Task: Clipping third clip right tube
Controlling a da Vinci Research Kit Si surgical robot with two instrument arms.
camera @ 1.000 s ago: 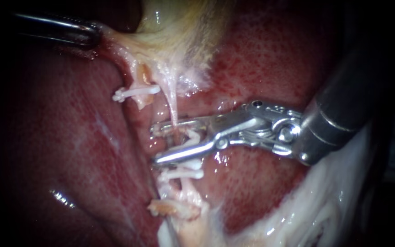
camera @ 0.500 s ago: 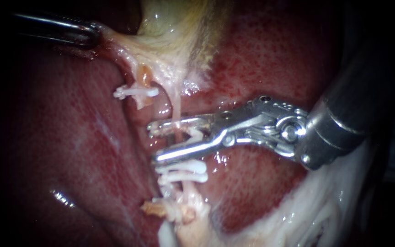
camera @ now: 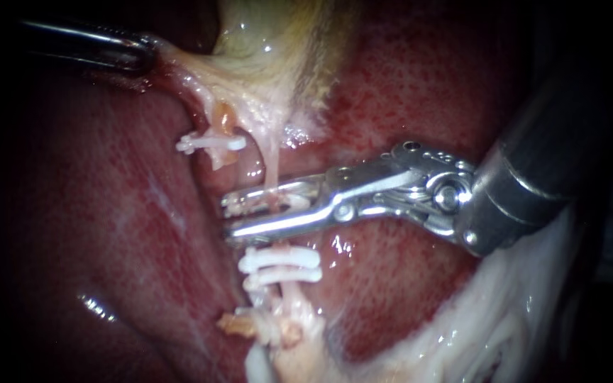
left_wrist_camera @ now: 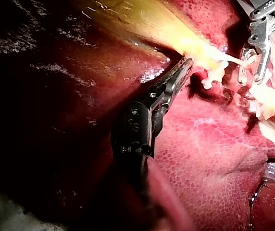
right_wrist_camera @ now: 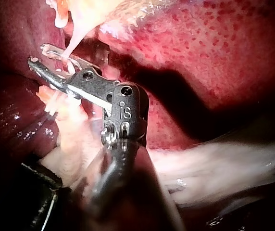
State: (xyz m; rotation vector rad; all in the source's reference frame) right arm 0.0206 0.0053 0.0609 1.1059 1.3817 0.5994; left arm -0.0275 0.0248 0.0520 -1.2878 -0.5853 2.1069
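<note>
Endo and R wrist show clips (camera: 280, 260); R instrument (camera: 227, 218) clips tube (camera: 272, 167).

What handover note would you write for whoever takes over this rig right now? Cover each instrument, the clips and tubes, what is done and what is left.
Left instrument: end effector shut on pale tissue at the yellowish gallbladder edge.
Right instrument: jaws closing on a loaded white plastic clip, straddling the thin pale right tube.
Done: two white clips sit on that tube just beyond the jaws; one white clip on the left tube.
Left: probably finish the squeeze, confirm it locked, open, withdraw.
</note>
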